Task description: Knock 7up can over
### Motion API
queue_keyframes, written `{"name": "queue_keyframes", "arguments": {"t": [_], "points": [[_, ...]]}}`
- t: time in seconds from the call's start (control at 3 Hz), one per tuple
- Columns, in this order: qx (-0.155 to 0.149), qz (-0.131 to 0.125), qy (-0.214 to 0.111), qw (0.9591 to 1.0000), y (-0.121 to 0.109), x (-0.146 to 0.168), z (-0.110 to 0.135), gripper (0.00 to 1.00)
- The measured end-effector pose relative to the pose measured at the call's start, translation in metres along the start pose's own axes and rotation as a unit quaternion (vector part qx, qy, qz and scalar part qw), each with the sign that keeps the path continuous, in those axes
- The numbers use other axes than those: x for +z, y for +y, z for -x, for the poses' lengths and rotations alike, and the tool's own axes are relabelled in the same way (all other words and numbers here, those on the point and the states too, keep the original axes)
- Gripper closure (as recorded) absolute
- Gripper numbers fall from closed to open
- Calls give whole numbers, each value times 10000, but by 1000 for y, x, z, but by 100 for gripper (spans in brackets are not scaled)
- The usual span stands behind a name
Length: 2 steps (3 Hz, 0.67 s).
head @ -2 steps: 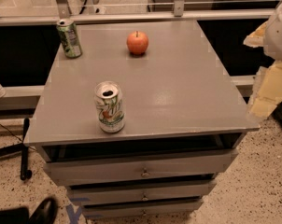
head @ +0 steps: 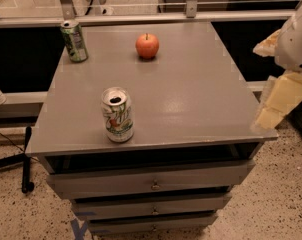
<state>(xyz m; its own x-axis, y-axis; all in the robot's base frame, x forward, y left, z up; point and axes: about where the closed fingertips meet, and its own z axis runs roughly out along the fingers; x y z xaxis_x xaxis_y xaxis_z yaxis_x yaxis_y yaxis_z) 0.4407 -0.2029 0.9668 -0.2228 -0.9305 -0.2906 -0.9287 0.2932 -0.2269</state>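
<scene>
The 7up can (head: pixel 117 115), white and silver with green lettering and an open top, stands upright near the front left of the grey table top (head: pixel 191 99). My gripper (head: pixel 280 100), pale yellow on a white arm, hangs at the right edge of the view beside the table's front right corner. It is far to the right of the can and not touching it.
A darker green can (head: pixel 74 41) stands upright at the back left corner. A red apple (head: pixel 147 46) sits at the back middle. The table is a drawer cabinet with drawers (head: pixel 151 184) below its front edge. A rail runs behind it.
My gripper has edged slightly left toward the table's front right corner. Both cans and the apple have not moved.
</scene>
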Motion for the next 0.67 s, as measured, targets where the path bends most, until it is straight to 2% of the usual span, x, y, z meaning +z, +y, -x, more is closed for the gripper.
{"name": "queue_keyframes", "arguments": {"t": [0.33,0.67], "points": [[366,210,-945,9946,9,39,29,0],[618,382,-1959,9779,17,74,71,0]]}}
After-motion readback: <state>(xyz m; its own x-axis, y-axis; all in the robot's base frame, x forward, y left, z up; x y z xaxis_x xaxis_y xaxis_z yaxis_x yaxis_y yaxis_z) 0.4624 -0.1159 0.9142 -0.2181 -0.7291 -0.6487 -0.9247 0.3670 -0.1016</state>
